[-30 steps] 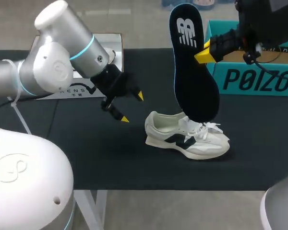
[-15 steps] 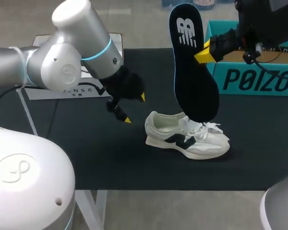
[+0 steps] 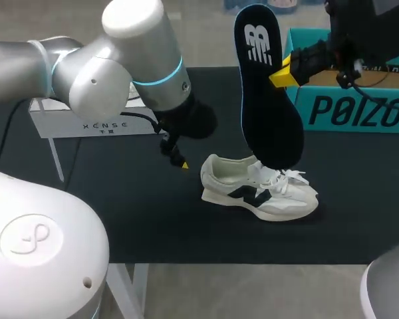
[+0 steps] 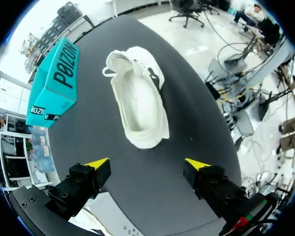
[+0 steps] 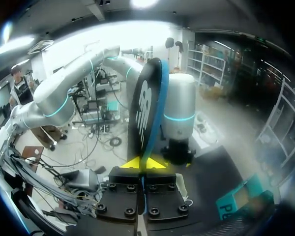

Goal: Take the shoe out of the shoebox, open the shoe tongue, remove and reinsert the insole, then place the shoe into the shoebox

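Looking down from the head view, the white shoe (image 3: 259,189) lay on its sole on the black counter (image 3: 120,206), toe pointing toward the right side. The left end effector (image 3: 179,158) hung just beside the heel, apart from it; only one yellow tip showed, so its spread could not be judged here. The right end effector (image 3: 283,72) pinched the dark insole (image 3: 269,93) by one edge, holding it upright above the shoe, its lower end over the laces; whether it touched them I could not tell. The teal shoebox (image 3: 359,109) stood behind that end effector.

From the left wrist view, the left end effector (image 4: 147,163) was spread wide with nothing between its fingers. The shoe (image 4: 140,98) lay ahead of it, heel nearest, its opening visible, which the head view also showed, left of the insole. The shoebox (image 4: 54,83) sat beyond, beside the toe.

From the right wrist view, the right end effector (image 5: 145,162) had its tips pressed together on the insole (image 5: 146,105), which rose straight ahead. A corner of the shoebox (image 5: 235,204) showed beside it; only a bit of the shoe was in sight, behind the fingers.
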{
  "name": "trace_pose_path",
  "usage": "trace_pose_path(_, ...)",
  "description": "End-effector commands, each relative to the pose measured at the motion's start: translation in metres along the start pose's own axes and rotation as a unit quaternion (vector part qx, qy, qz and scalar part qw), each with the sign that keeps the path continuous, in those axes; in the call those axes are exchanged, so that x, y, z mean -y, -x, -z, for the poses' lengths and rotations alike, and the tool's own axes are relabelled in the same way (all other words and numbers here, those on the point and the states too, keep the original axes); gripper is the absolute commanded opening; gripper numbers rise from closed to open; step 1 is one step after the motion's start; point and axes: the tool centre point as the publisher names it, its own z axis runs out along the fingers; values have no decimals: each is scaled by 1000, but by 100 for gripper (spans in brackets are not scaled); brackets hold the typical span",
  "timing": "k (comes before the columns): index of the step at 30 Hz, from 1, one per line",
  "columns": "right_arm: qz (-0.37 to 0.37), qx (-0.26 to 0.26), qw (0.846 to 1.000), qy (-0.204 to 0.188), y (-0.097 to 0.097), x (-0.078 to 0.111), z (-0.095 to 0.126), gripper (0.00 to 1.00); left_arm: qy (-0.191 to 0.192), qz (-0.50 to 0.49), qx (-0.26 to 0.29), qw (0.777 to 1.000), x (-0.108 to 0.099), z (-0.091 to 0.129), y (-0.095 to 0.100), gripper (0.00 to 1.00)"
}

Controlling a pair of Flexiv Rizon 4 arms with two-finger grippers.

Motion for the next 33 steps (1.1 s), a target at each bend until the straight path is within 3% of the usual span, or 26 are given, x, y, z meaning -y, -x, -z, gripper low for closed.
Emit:
trace_pose_path(1,0,0,1000,-8,1,-1,3,0,7,0,0,1000,1,1,0,100)
trace_pose_path(10,-2,25,999,-45,-16,-6,31,0,7,0,0,1000,1,1,0,100)
trace_pose_path(29,-10,24,999,-44,-18,-5,30,0,7,0,0,1000,1,1,0,100)
trace_pose_path(33,-10,24,999,-44,-18,-5,30,0,-5,-8,8,1000,18,-3,14,100)
